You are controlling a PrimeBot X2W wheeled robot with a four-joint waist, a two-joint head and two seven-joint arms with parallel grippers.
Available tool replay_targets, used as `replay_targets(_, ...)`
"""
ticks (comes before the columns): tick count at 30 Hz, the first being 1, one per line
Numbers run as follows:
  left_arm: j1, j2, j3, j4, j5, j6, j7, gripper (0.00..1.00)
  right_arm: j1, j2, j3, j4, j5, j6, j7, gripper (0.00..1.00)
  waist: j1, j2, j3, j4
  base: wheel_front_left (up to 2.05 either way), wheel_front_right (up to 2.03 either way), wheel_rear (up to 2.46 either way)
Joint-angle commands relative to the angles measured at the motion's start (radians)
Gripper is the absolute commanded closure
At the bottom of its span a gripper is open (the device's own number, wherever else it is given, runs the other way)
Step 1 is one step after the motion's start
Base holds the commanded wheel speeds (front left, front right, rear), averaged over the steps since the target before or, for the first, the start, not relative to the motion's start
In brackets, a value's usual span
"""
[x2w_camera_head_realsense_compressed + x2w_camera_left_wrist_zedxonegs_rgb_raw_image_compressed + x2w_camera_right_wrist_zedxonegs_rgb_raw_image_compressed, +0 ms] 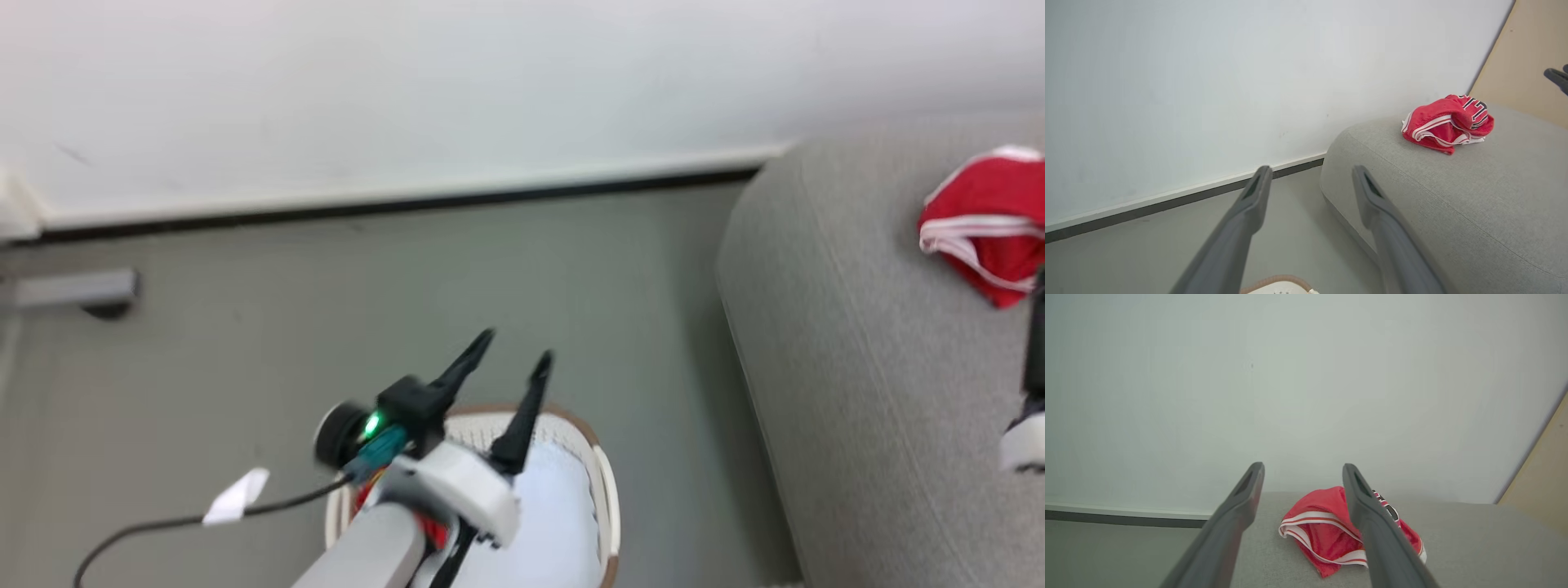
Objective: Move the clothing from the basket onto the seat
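Head view: the jersey (984,224) is seen bunched on the sofa (857,367) at the right, well apart from the basket (608,490), which stands on the floor (326,327) off the sofa's end; the left claw (517,345) is poised over the basket
Left wrist view: the jersey (1447,124) is shown resting on top of the sofa (1453,212), dark numerals uppermost, set back from the rounded edge; the brown rim of the basket (1267,281) is caught at the bottom edge
Right wrist view: the jersey (1327,535) lies on the sofa (1474,539) beyond the right claw (1303,466) and is partly hidden by one finger
Left claw state: fingers spread wide, nothing between them, nothing gripped
Right claw state: fingers spread wide, no cloth pinched; the jersey is supported by the sofa alone
Basket contents: a white pad (555,523) is seen inside; a red patch under the left wrist cannot be identified as cloth or as part of the arm
Reason for placement: the jersey is kept away from the sofa's edge, so a slide to the floor is judged unlikely
Reason for claw stance: parted fingers on the right are judged to suit a garment already set down; the left claw is judged ready for a reach into the basket
Task state: judged complete for this jersey, subject to the unidentified red patch
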Motion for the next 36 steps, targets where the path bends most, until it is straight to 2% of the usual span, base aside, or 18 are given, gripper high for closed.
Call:
replay_targets(1,0.024,0.008,0.005,0.003,-0.017,0.004,-0.009,0.00,0.026,0.005,0.001,-0.010,0.012,-0.003,0.001,0.00,0.0004,0.0000,-0.081,0.041,0.00,0.00,0.00)
replay_targets(7,0.136,0.040,0.053,0.020,-0.040,0.039,-0.034,0.00,0.192,0.070,0.043,-0.096,0.033,-0.003,0.001,0.00,0.0004,0.0000,-0.164,0.093,0.00,0.00,0.00)
replay_targets(13,0.237,0.060,0.130,-0.010,-0.044,0.073,-0.042,0.00,0.315,0.122,0.051,-0.085,0.072,-0.003,0.001,0.00,0.0004,0.0000,-0.200,0.128,0.00,0.00,0.00)
replay_targets(19,0.355,0.068,0.223,-0.068,0.009,0.086,-0.042,0.00,0.401,0.152,0.097,-0.049,0.089,-0.003,0.001,0.00,0.0004,0.0000,-0.220,0.140,0.00,0.00,0.00)
replay_targets(27,0.466,0.025,0.324,-0.093,0.061,0.058,-0.042,0.00,0.458,0.157,0.191,-0.006,0.118,-0.003,0.000,0.00,0.0004,0.0000,-0.227,0.132,0.00,0.00,0.00)
replay_targets(36,0.494,-0.016,0.392,-0.087,0.119,0.008,-0.042,0.00,0.447,0.156,0.214,-0.013,0.132,-0.003,0.000,0.00,0.0004,0.0000,-0.224,0.131,0.00,0.00,0.00)
